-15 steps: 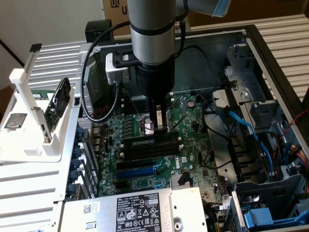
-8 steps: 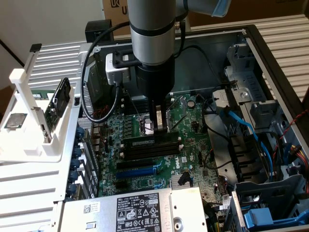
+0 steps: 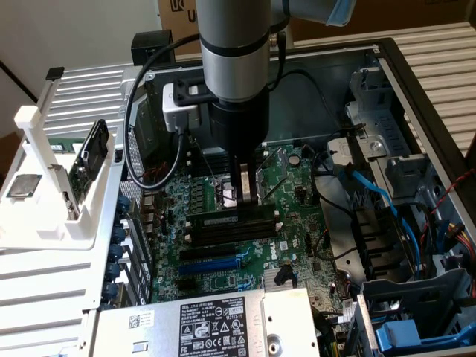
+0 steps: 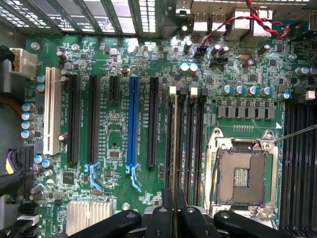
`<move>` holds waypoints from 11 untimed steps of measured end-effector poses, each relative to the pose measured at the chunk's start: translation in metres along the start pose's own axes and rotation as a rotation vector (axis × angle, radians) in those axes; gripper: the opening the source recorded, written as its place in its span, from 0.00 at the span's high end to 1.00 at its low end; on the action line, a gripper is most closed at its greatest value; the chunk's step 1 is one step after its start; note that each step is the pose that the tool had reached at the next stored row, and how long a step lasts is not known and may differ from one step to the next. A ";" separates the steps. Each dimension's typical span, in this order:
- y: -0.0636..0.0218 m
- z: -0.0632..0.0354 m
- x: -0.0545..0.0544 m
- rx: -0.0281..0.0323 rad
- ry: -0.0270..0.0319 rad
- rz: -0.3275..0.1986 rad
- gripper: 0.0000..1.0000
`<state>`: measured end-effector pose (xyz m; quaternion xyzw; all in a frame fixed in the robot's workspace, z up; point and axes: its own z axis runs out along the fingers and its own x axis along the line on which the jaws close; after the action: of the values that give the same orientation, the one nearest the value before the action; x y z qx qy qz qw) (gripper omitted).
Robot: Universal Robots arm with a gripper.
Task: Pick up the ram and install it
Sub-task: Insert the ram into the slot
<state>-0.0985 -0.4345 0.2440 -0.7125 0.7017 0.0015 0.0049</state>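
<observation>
The ram [image 4: 174, 144] appears edge-on as a thin strip standing along the outermost of the black memory slots [image 4: 190, 144] beside the processor socket. My gripper [image 4: 174, 203] is shut on its top edge, one dark finger on each side. In the exterior view the gripper [image 3: 244, 198] reaches straight down onto the motherboard [image 3: 297, 186]. There the ram [image 3: 221, 221] lies along the first slot, its label strip facing the camera. Whether it is fully seated I cannot tell.
The empty processor socket [image 4: 245, 171] lies right beside the slots. Black and blue expansion slots [image 4: 132, 124] run parallel on the other side. A white holder [image 3: 44, 201] at the exterior view's left carries a silver chip [image 3: 24, 186]. Blue cables [image 3: 379, 197] and drive cages crowd the exterior view's right.
</observation>
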 end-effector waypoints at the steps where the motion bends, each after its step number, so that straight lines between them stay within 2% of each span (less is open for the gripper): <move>1: 0.0000 0.0002 0.000 -0.0001 0.0002 0.000 0.87; 11: 0.0000 0.0046 0.000 0.0000 0.0001 0.000 0.87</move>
<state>-0.0985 -0.4346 0.2395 -0.7125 0.7017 0.0014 0.0048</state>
